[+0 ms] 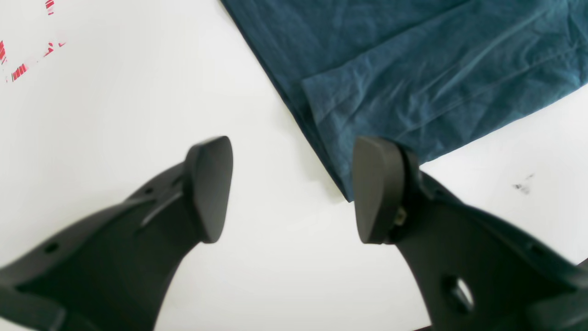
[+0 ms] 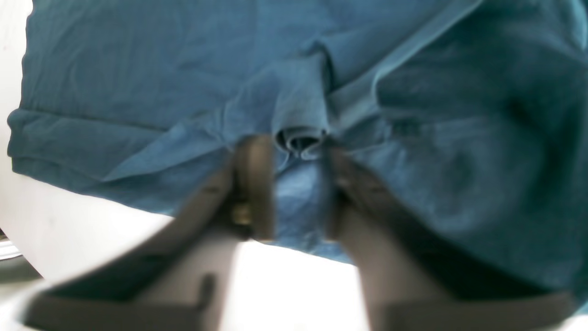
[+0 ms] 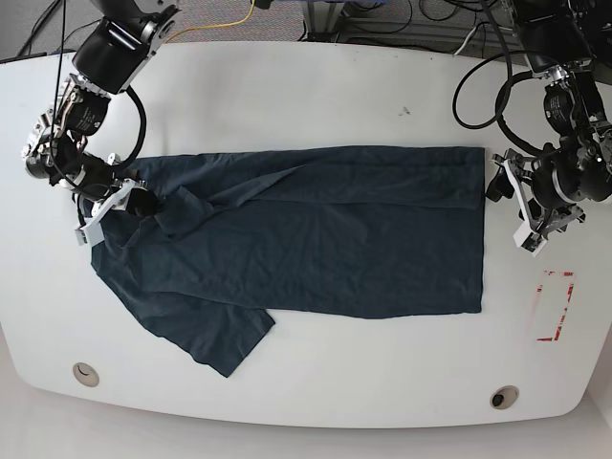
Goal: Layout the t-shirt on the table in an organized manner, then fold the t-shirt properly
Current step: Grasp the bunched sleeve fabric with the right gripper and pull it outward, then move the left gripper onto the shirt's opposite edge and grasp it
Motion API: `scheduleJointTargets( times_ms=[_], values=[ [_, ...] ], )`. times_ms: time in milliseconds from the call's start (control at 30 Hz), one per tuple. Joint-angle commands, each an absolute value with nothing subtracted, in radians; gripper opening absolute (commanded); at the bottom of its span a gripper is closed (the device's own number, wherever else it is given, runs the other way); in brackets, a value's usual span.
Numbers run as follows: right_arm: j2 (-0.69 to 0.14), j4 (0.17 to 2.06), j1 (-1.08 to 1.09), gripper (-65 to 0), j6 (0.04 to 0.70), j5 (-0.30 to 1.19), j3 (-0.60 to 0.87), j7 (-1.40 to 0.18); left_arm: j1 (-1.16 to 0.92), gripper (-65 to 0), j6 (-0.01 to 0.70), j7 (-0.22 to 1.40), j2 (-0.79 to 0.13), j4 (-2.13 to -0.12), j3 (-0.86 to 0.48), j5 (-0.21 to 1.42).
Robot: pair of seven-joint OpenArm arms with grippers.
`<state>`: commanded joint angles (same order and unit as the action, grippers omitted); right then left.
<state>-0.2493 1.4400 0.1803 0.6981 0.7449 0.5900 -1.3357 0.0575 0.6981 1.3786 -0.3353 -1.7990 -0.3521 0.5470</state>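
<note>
We find the t-shirt [image 3: 316, 229] spread on the table [image 3: 316, 91], one long side folded in. Right gripper [image 2: 289, 184] pinches its collar end; left gripper [image 1: 291, 188] hangs released beside the hem. Folding remains unfinished.

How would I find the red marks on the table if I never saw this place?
Start at the big white table with the dark blue t-shirt spread across it. In the base view, look past the shirt's straight right edge, below the left gripper. The red tape rectangle is the only red thing on the tabletop.
</note>
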Motion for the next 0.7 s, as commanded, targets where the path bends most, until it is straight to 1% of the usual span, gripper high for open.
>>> scheduleJointTargets(
  times_ms=[33,100,133,233,333,400,533,633,700],
  values=[
    [-0.249,1.442,0.18,-59.9,0.698,0.745,0.584,-1.334,0.058,-26.5,0.698,1.379,-0.335,-1.799,-0.352,0.547],
    [-0.249,1.442,0.18,-53.3,0.698,0.745,0.556,-1.323,0.061,-26.5,0.698,1.377,-0.32,-1.801,-0.351,0.547],
    [-0.249,1.442,0.18,-51.2,0.698,0.745,0.55,-1.319,0.061,-26.5,0.698,1.377,-0.309,-1.802,-0.351,0.547],
    [-0.249,1.442,0.177,-37.1,0.651,0.745,0.522,-1.302,0.062,-26.5,0.698,1.377,-0.278,-1.804,-0.349,0.544],
    [-0.251,1.475,0.17,-27.0,0.618,0.746,0.516,-1.299,0.064,-26.5,0.698,1.376,-0.269,-1.804,-0.346,0.542],
    [-0.257,1.506,0.154,-25.4,0.608,0.746,0.513,-1.287,0.064,-26.5,0.698,1.368,-0.263,-1.804,-0.346,0.542],
    [-0.295,1.56,0.134,-29.2,0.608,0.746,0.512,-1.262,0.062,-26.5,0.698,1.31,-0.232,-1.804,-0.338,0.541],
    [-0.335,1.584,0.128,-36.3,0.608,0.745,0.518,-1.236,0.058,-26.7,0.691,1.221,-0.213,-1.819,-0.326,0.512],
    [-0.361,1.59,0.127,-41.4,0.608,0.745,0.518,-1.221,0.058,-26.7,0.636,1.164,-0.189,-1.831,-0.311,0.475]
  ],
)
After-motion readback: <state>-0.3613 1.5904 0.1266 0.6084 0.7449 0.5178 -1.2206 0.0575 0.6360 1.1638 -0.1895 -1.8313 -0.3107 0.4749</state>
